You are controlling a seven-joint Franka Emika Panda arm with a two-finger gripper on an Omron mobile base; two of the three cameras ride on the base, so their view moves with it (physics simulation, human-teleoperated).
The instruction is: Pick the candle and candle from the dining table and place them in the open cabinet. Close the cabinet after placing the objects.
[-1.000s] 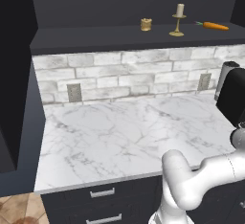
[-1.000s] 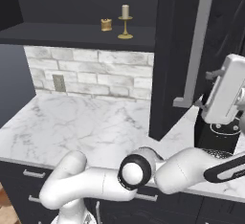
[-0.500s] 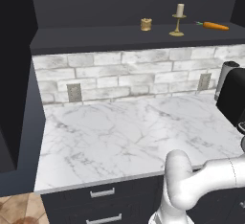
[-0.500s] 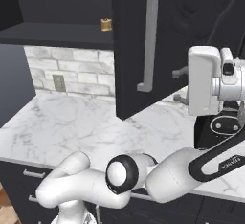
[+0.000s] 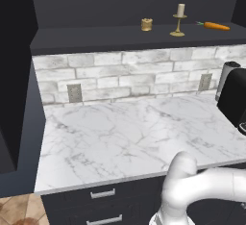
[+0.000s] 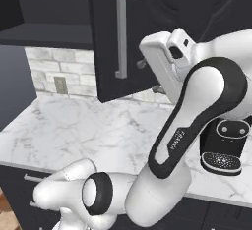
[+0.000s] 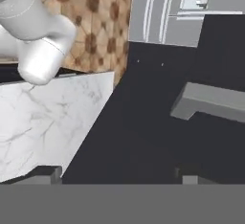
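Note:
Both candles stand on the shelf of the open cabinet (image 5: 125,39): the squat golden-tan candle (image 5: 146,24) and, to its right, the cream candle (image 5: 178,19) on a brass candlestick. In the right base view the cabinet's right door (image 6: 106,42) is swung partway across the opening and hides them. My gripper (image 6: 150,76) is against that door's face, right of its silver handle (image 6: 119,27). The hand view looks along the dark door (image 7: 143,132) with the handle (image 7: 210,101) ahead. The gripper (image 7: 117,174) is open, holding nothing. The dining table is out of view.
An orange carrot (image 5: 214,26) lies on the shelf right of the candlestick. Below is a marble counter (image 5: 129,132) backed by white brick, with a black coffee machine (image 6: 224,145) at its right end. The left cabinet door (image 5: 14,75) stands open. Drawers (image 5: 103,193) sit under the counter.
In the right base view the right door has swung further left across the opening, now covering the candles. My hand has followed it leftward. The shelf items have not moved.

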